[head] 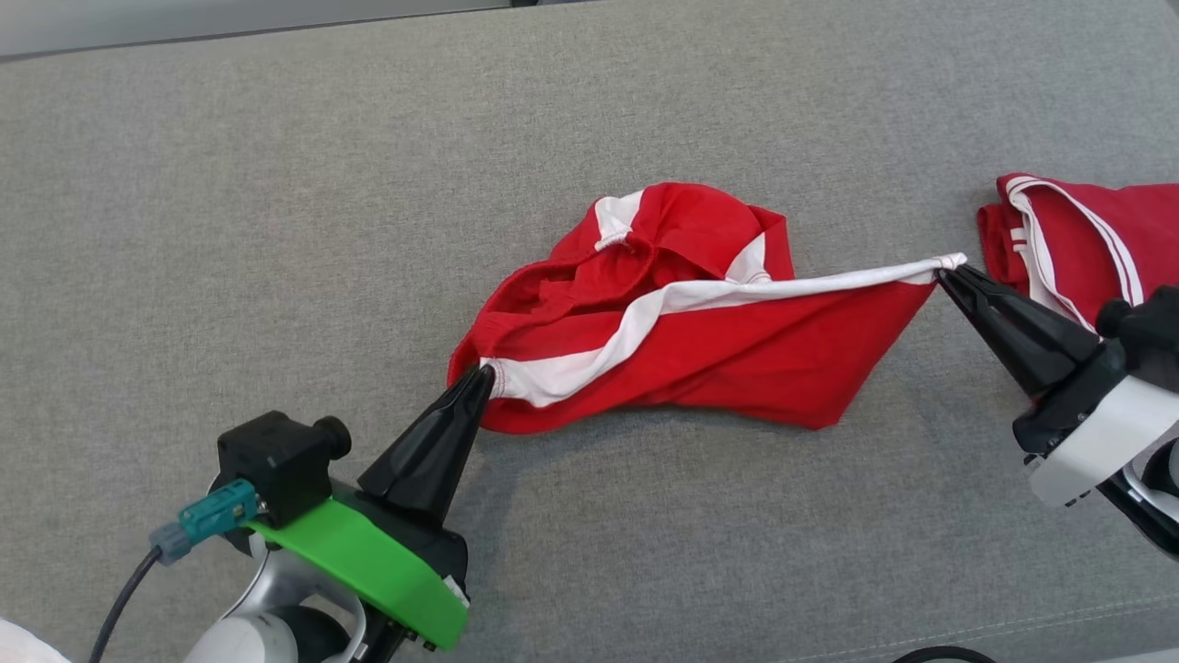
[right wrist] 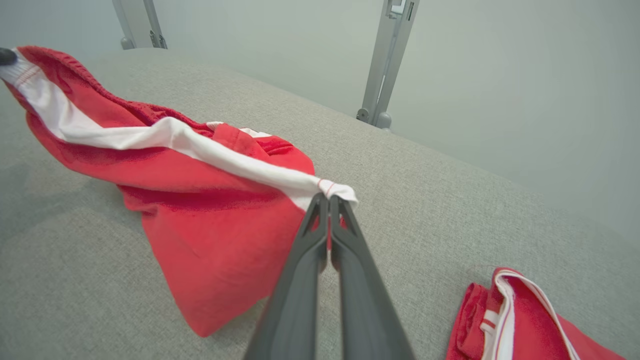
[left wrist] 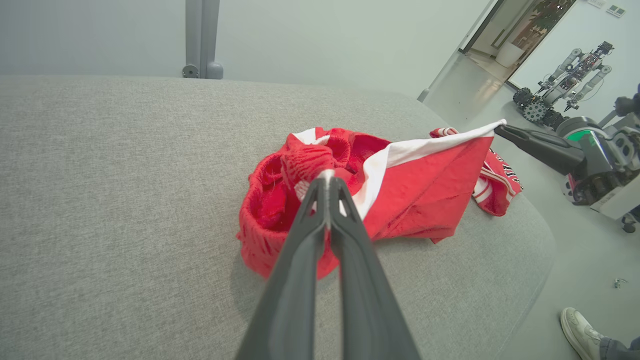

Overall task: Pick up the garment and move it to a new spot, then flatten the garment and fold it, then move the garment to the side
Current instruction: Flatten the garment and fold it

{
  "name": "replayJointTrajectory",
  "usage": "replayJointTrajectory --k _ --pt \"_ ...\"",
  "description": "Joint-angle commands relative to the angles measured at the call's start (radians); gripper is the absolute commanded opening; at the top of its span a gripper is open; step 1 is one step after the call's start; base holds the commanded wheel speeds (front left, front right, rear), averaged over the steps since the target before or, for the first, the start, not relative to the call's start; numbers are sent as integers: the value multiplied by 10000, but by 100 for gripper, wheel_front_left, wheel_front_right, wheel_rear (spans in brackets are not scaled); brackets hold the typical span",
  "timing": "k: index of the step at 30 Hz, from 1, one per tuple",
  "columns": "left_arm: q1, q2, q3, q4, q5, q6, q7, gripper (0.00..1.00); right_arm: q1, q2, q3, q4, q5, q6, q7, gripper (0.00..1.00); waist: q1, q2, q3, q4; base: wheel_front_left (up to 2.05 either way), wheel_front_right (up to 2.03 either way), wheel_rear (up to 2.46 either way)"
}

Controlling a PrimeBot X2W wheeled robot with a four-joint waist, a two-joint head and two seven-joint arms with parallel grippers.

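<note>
Red garment with white band at centre of the head view, bunched toward upper middle, stretched between both grippers, lower edge resting on the grey fabric counter. At lower left, left gripper, fingers together, clamped on the garment's left corner. At right, right gripper, fingers pinched together on the white band's end. At far right edge, second red-and-white garment, folded, just beside the right gripper.

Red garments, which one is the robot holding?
The middle garment, stretched along its white stripe between the left fingers and right fingers; the folded garment at right lies free.
</note>
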Motion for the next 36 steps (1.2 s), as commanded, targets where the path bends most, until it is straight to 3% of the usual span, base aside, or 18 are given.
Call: replayJointTrajectory --k 1,16,23,27,31,36 --pt "0 -13 46 -146 -61 41 63 0 193 6 -206 -158 -98 -16 -26 0 0 -1 -84 -66 0 0 0" --pt "-1526 -285 636 -2388 -1266 489 1302 0 950 -42 -3798 -3535 -719 -16 1226 0 0 -1 -236 -347 0 0 0" --pt "-3147 -146 1380 -2354 -2006 557 2075 0 113 -125 -4252 -4065 -485 -16 1830 0 0 -1 467 -166 0 0 0" --pt "-5113 -42 1785 -1161 -2369 412 2660 0 -1445 137 -4055 -3365 -48 -16 2287 0 0 -1 1191 60 0 0 0" --pt "-7682 11 1771 829 -1567 63 2603 0 -3873 754 -3485 -2041 -29 -14 2911 0 0 -1 1995 233 0 0 0" --pt "-10493 -672 1737 3850 -923 -297 1630 0 -7085 2601 -3059 428 -595 -16 2786 0 0 -1 2748 252 0 0 0"
